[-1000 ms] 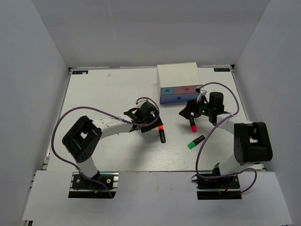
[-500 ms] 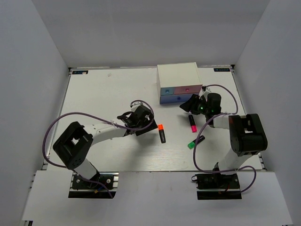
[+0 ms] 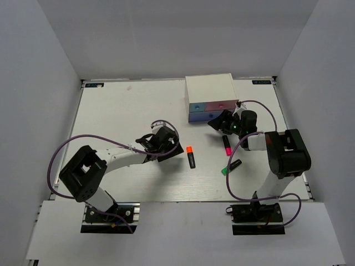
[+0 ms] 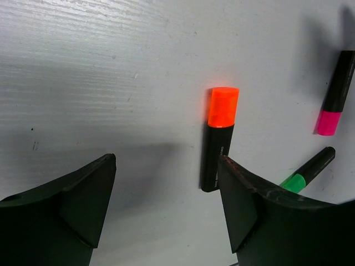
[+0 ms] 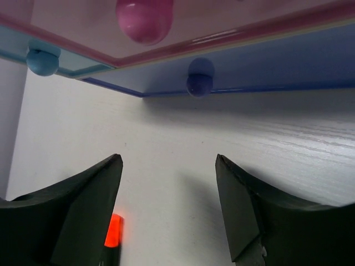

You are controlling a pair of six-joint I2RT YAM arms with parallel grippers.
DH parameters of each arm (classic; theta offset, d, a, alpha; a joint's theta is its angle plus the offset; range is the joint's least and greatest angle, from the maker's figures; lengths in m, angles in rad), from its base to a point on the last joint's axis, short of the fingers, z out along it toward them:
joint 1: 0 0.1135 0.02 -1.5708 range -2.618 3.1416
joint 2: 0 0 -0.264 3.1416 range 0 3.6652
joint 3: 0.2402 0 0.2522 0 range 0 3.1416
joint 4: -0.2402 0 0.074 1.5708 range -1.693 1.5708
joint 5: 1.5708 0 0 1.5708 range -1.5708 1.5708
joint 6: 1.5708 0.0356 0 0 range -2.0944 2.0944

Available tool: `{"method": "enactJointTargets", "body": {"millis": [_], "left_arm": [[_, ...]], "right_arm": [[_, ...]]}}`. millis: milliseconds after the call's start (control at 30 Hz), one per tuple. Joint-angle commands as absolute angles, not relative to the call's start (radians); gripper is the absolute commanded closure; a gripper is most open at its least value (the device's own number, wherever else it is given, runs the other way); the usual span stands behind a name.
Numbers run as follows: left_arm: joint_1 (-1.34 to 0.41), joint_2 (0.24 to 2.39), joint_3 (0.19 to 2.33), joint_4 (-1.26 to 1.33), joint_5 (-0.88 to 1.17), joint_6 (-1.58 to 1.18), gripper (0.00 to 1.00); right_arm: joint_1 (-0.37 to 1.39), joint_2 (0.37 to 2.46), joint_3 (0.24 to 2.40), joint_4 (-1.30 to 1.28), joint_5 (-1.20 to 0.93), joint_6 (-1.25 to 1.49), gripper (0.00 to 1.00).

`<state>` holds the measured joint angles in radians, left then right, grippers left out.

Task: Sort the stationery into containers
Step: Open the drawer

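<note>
The white drawer box (image 3: pixel 209 88) stands at the back centre, its blue and pink fronts (image 3: pixel 213 105) facing me. Three black highlighters lie on the table: orange-capped (image 3: pixel 190 156), pink-capped (image 3: pixel 227 145) and green-capped (image 3: pixel 231 167). My left gripper (image 3: pixel 173 149) is open and empty just left of the orange one, which shows in the left wrist view (image 4: pixel 218 138) with the pink (image 4: pixel 334 94) and green (image 4: pixel 308 171) ones. My right gripper (image 3: pixel 217 123) is open and empty, close before the drawers; a purple knob (image 5: pixel 199 84), pink knob (image 5: pixel 144 19) and blue knob (image 5: pixel 42 60) show ahead.
Grey walls enclose the white table (image 3: pixel 122 116) on three sides. Purple cables loop from both arms over the table. The pink cylinder and grey-blue piece are out of view.
My left gripper has drawn back left off the orange highlighter, which stays lying. My right gripper has moved from the pink highlighter toward the drawer fronts.
</note>
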<state>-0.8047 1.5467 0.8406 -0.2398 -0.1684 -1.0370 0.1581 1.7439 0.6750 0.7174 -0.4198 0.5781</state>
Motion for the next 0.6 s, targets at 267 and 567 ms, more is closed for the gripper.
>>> {"method": "enactJointTargets", "body": {"millis": [267,567], "left_arm": [[-0.796,1.539,0.841,-0.215,-0.153,-1.039,0.16],[-0.796,1.571,0.85,-0.206,-0.135,-1.029,0.16]], "right_arm": [[0.158,1.792,0.69,0.788,-0.443,0.602,0.15],[0.158,1.813,0.698,0.831,-0.388,0.634,0.1]]}}
